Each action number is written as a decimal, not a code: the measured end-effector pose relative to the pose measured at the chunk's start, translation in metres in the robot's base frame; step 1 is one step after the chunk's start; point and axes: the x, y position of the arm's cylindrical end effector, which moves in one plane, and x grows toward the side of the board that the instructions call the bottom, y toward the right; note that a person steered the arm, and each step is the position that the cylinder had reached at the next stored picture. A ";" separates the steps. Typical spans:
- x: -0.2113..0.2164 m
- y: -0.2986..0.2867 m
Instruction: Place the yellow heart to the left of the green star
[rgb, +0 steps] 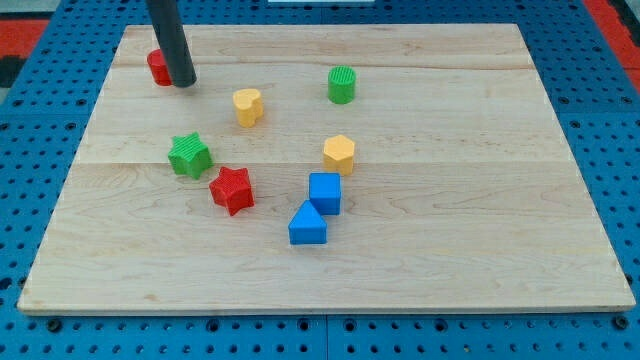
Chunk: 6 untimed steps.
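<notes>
The yellow heart (247, 106) sits on the wooden board, up and to the right of the green star (188, 155). My tip (182, 83) is at the board's upper left, to the left of and slightly above the yellow heart, well above the green star. It stands right next to a red block (156, 67), which the rod partly hides.
A red star (232, 190) lies just below and right of the green star. A green cylinder (341, 84) is at the upper middle. A yellow hexagon (339, 153), a blue cube (324, 192) and a blue triangular block (307, 225) cluster at centre. The board's edge (320, 306) runs along the bottom.
</notes>
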 end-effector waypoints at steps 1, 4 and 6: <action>0.042 -0.018; 0.063 0.080; 0.032 0.105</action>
